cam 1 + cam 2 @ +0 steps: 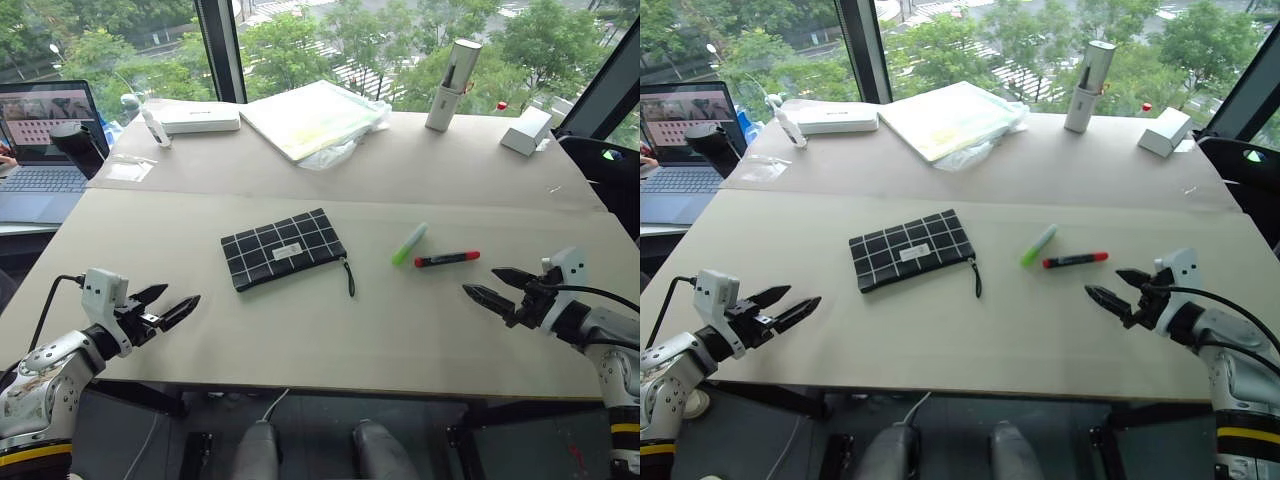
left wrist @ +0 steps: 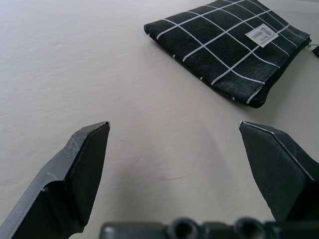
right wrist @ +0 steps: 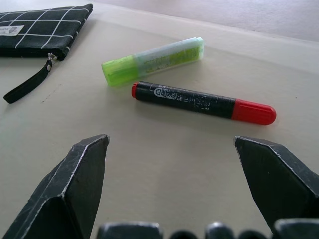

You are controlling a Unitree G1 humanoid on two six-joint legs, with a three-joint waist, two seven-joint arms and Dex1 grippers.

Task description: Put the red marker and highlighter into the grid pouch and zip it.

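Both sets of jaws stand spread wide and hold nothing: the left gripper (image 1: 160, 304) hovers over the bench (image 1: 300, 340) near its front left, the right gripper (image 1: 492, 285) near its front right. Just beyond the right one lies the red marker (image 1: 447, 259), the highlighter (image 1: 409, 243) close beside it. The grid pouch (image 1: 283, 248) lies flat mid-bench, well apart from the left gripper.

Pale table (image 1: 330, 330), large windows (image 1: 300, 30) onto trees, laptop (image 1: 45, 140) left, possibly daylight
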